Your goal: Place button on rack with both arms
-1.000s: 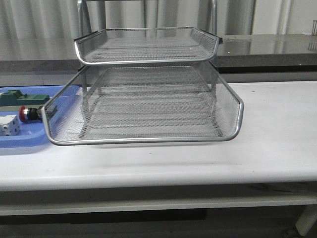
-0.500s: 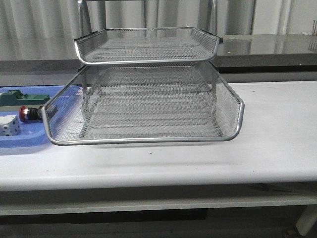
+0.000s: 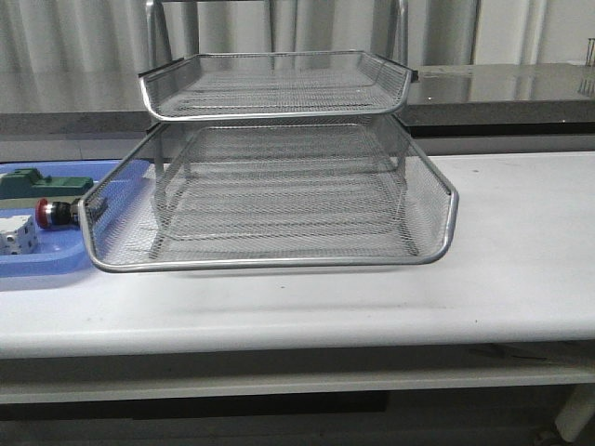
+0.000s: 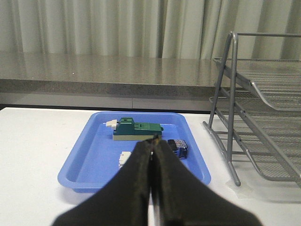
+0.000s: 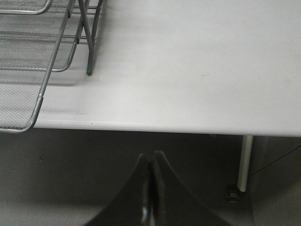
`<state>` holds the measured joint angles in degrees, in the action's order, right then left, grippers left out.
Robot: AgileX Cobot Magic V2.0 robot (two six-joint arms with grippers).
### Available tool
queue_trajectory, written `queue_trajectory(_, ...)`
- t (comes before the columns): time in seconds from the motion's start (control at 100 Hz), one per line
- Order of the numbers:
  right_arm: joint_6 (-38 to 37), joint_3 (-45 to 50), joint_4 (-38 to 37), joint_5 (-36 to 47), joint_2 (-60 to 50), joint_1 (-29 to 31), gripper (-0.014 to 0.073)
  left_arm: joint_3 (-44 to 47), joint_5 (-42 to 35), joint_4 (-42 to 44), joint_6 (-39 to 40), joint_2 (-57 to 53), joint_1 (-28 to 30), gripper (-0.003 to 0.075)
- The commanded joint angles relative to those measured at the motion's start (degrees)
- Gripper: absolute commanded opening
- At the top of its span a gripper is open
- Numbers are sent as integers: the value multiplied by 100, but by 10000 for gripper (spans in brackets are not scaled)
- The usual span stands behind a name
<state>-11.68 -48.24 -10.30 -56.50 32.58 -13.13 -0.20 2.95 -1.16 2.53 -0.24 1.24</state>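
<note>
The button (image 3: 56,213) lies on its side in the blue tray (image 3: 37,265) at the table's left, red head pointing left. The left wrist view shows its blue-black body (image 4: 178,147) just beyond my left gripper (image 4: 154,139), which is shut with nothing between its fingers and hovers over the tray's near side (image 4: 75,165). The rack (image 3: 270,264) stands mid-table with its middle tray pulled forward; its legs (image 4: 233,117) show beside the tray. My right gripper (image 5: 150,155) is shut and empty, high in front of the table edge, right of the rack (image 5: 47,75). Neither arm shows in the front view.
A green flat part (image 3: 37,183) and a white block (image 3: 17,234) share the blue tray with the button. The green part (image 4: 138,129) lies behind the left fingertips. The white table (image 5: 188,61) stretches right of the rack. A table leg (image 5: 243,162) stands below its edge.
</note>
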Motion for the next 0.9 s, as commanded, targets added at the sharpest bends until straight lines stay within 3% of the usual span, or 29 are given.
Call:
queue_trajectory(0.0,-6,-181,-146,363,16,10,-69,315,-469,2,48,-188,4,-21)
queue_trajectory(0.31,-6,-181,-146,363,16,10,-69,205,-935,-237,48,-188,4,-21)
queue_trajectory(0.49,-6,-181,-146,363,16,10,-69,-350,-367,-622,48,134,18,-21)
queue_trajectory(0.66,-6,-181,-146,363,16,10,-69,-1165,-295,-622,48,1024,18,-21)
queue_trajectory(0.89,-6,-181,-146,353,16,10,-69,-2591,416,-521,48,2690,18,-21)
